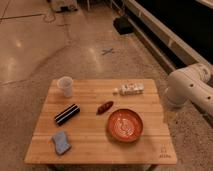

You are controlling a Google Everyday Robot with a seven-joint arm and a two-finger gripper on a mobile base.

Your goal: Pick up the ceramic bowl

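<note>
Your bowl [124, 125] is the wide, shallow, round one, orange-red with faint pale swirls inside. You'll find it upright, mouth up and empty, resting flat on the wooden counter [95, 142], right of centre and toward the near edge. Nothing touches it. The claw is partly in view, below the end of the white arm [192, 90] at the right, well apart from the bowl.

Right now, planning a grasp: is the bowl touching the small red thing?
Apart: camera view shows bare table between bowl and red thing; hand is off to the right.
</note>
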